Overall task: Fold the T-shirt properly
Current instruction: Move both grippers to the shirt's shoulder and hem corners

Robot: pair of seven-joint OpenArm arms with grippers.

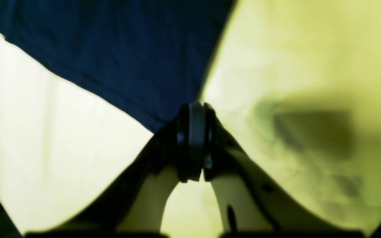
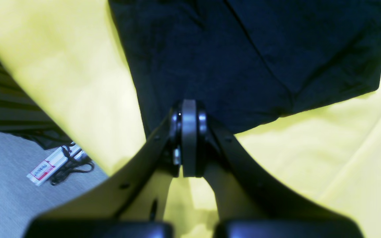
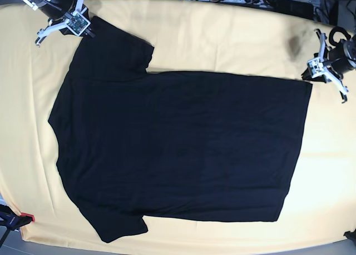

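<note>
On pale yellow cloth [image 3: 222, 38]: T-shirt [image 3: 183, 149] spread flat, plain side up, no fold yet. Right gripper [image 2: 188, 109] shut, empty, above sleeve corner; left gripper [image 1: 195, 110] shut, empty, above hem corner. All folds left.

Bright, even light; left wrist view blurred (soft dark shadow on the yellow cloth [image 1: 309, 132]).

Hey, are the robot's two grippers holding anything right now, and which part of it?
No, both are shut but empty above the T-shirt: the left gripper over a hem corner, the right gripper over a sleeve's edge.
</note>
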